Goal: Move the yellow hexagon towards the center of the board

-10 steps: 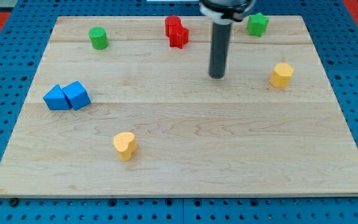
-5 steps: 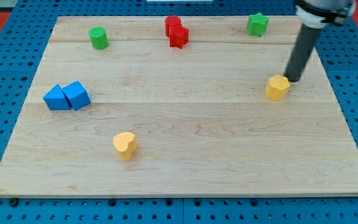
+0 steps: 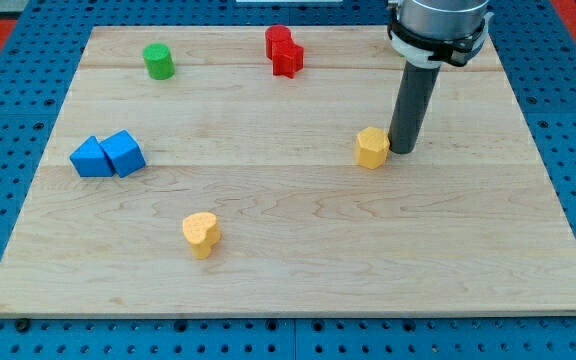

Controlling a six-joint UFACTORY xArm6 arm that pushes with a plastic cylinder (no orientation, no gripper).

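My tip (image 3: pixel 403 150) (a bare rod, holding nothing) touched the yellow hexagon (image 3: pixel 372 147) on its right side.

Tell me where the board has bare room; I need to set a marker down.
Bare: the wide stretch between the blue blocks and yellow hexagon, and the view's bottom right, beyond the yellow heart. Crowded: my tip against the hexagon's right, and the top edge by the red blocks.
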